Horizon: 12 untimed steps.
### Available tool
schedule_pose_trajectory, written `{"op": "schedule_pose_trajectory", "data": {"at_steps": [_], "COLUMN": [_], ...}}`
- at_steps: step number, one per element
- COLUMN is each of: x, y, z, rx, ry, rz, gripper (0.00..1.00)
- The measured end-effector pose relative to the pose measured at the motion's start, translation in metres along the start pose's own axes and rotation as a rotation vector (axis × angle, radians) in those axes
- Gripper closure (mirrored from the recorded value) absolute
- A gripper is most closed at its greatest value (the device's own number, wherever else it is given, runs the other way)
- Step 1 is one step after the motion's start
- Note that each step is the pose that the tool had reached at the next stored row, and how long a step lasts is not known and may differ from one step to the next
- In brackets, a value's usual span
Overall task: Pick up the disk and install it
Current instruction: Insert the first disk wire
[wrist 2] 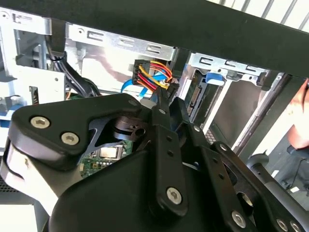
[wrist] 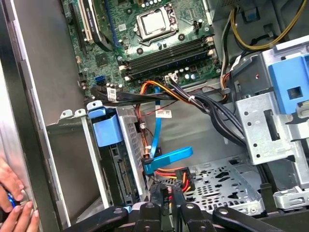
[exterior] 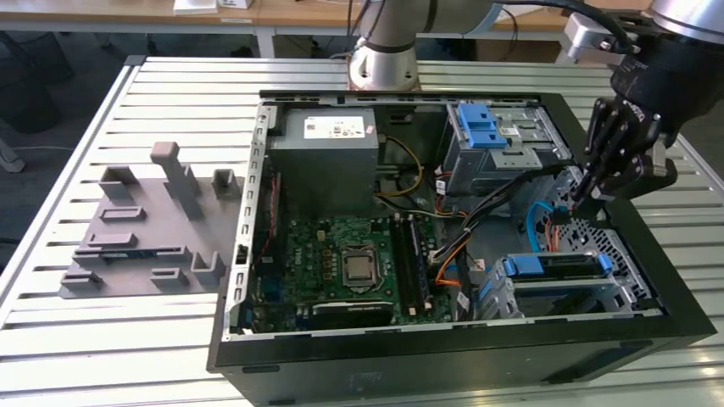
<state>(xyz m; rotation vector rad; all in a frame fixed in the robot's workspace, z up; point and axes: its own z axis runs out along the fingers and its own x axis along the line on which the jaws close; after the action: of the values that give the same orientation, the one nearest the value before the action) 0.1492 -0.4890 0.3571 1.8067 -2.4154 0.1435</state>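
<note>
The claw (exterior: 591,197), fingers slightly open and holding nothing, hangs inside the open case (exterior: 453,356) by its wall at the exterior view's right, above the cage (exterior: 565,292) where the disk (exterior: 551,265) sits with its blue rail showing.

My working scene, non-task items. Open black case (exterior: 453,360) on a slatted table (exterior: 68,339). Inside: motherboard (exterior: 339,263) with its bare processor (exterior: 359,270) at centre; grey power supply (exterior: 328,161) towards the far wall; drive cage (exterior: 498,144) topped by a blue latch (exterior: 481,127); bundled cables (wrist: 203,104). A grey moulded fixture (exterior: 142,225) lies on the table at the exterior view's left, apart from the case. Fingers (wrist: 14,203) of a person show beyond the case edge.
</note>
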Motion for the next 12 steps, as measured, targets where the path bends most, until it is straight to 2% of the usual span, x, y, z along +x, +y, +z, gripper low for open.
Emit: {"op": "schedule_pose_trajectory", "data": {"at_steps": [2, 4, 9, 12], "x": [-0.0004, -0.0008, -0.0017, -0.0046], "y": [-0.0010, -0.0017, -0.0027, -0.0019], "z": [0.0008, 0.0020, 0.0053, 0.0049], "rx": [0.0005, -0.0004, -0.0055, -0.0041], "ry": [0.0103, 0.0166, 0.0192, 0.0249], "rz": [0.000, 0.000, -0.001, 0.001], "gripper": [0.76, 0.76, 0.76, 0.76]}}
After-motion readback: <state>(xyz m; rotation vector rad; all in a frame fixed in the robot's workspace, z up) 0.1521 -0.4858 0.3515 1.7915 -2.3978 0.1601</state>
